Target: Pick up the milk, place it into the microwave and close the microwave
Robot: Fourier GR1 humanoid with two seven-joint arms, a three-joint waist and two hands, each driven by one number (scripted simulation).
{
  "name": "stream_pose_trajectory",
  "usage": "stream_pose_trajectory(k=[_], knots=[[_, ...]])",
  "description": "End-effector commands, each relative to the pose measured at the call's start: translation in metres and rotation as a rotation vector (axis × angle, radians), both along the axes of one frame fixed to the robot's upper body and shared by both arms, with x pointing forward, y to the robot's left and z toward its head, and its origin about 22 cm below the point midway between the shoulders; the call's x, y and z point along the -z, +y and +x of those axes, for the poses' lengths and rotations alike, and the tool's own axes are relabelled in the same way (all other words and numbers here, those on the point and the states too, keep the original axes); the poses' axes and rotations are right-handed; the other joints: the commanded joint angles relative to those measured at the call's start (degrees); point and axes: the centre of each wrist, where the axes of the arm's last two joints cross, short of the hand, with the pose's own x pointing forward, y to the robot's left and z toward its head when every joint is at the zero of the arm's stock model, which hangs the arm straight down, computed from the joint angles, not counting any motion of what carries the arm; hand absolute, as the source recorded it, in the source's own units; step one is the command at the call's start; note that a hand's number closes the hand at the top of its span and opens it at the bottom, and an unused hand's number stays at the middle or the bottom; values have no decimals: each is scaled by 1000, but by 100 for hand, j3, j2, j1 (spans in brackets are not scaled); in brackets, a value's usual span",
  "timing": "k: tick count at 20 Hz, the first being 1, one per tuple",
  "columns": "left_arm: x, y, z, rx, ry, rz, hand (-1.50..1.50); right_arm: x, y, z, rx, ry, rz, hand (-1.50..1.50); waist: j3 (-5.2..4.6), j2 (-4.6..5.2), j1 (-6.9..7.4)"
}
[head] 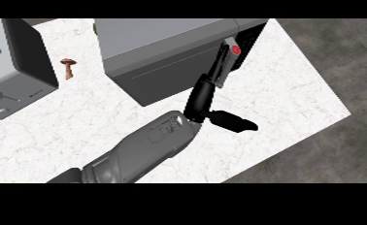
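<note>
While I steer remotely, only one black hand point(208, 104) shows, on grey forearm point(136, 153) from lower left; which side, unclear. Fingers straight, reaching up-right; thumb splayed right. Fingertips touch grey milk carton with red cap point(231, 59), upright at open mouth of grey box microwave point(168, 54). Carton's long axis follows fingers.

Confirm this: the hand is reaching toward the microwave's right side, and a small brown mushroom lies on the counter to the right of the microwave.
Not quite. In the head view the mushroom lies on the counter to the left of the microwave, not the right. The rest holds: the hand reaches toward the microwave's right side.
</note>
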Motion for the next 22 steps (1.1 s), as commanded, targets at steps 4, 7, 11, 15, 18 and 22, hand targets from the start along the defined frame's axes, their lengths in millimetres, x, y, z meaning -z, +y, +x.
stream_pose_trajectory(k=[4, 7, 11, 15, 18, 22], knots=[[-14, -3, 14, -26, 13, -23, -150, -5, -1, 3, -19, 6, 2, -150, 1, 4, -51], [-14, -3, 15, -31, 13, -18, -150, -7, -2, 4, -27, 11, 2, -150, 3, 18, -106], [-11, -3, 14, -23, 5, -14, -150, -14, -2, 8, -53, -2, -2, -150, 1, 24, -58], [-14, -3, 18, -31, -5, -13, -150, -17, -3, 9, -61, -4, -5, -150, 6, 20, -76], [-9, 1, 18, -29, 130, -38, 150, -19, -4, 10, -55, -3, -4, -150, 8, 91, -56], [0, 8, 29, -73, 42, 134, -150, -25, -5, 10, -54, -5, -10, -150, 56, -38, 48]])
